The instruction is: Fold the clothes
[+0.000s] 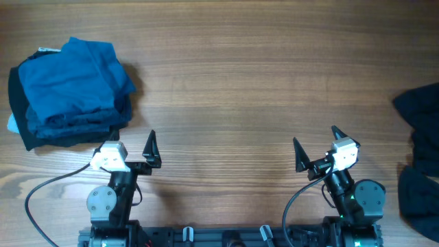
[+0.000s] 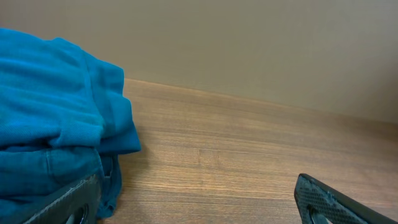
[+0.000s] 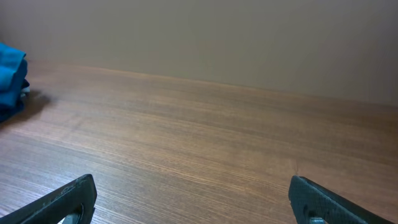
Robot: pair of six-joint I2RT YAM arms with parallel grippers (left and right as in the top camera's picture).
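Two wide open, empty: left claw (image 1: 127, 144), right claw (image 1: 315, 136) — folded clothes (image 1: 68, 89) just beyond left claw.

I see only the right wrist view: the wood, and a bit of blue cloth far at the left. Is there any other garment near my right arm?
Observer: Yes. The overhead view shows dark cloth in a loose heap at the right edge of the table, off to the right of the right gripper and partly out of frame.
Operator: And the blue cloth, is it folded already?
Observer: It is a blue garment folded on top of a dark one, in one stack at the far left.
Operator: Does the left gripper hold it?
Observer: No. The left gripper is open and empty, just short of the stack.
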